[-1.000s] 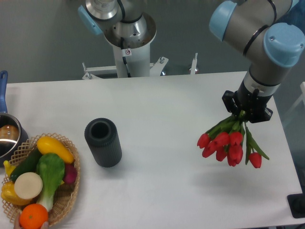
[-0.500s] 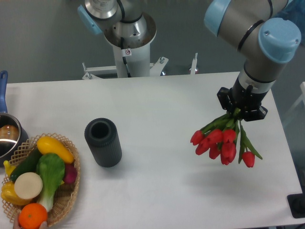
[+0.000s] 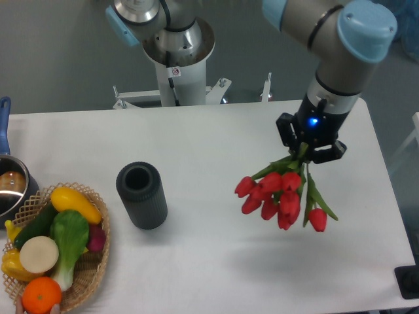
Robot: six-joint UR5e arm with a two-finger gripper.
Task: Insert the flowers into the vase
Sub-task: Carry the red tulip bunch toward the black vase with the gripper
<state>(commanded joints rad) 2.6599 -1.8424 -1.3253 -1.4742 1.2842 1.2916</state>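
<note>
A bunch of red tulips, the flowers (image 3: pixel 278 196), hangs buds-down above the right half of the table. My gripper (image 3: pixel 305 148) is shut on their green stems, and a blue light glows on its body. The vase (image 3: pixel 142 195), a dark ribbed cylinder with its round mouth open upward, stands upright on the table left of centre. The flowers hang well to the right of the vase and do not touch it.
A wicker basket (image 3: pixel 95 278) of colourful vegetables sits at the front left corner. A steel pot (image 3: pixel 12 188) with a blue handle stands at the left edge. The robot's base column (image 3: pixel 175 62) rises behind the table's back edge. A dark object (image 3: pixel 409 282) sits at the front right corner.
The gripper has carried the flowers leftward, toward the table's middle, over both steps. The vase, basket and pot have not moved.
</note>
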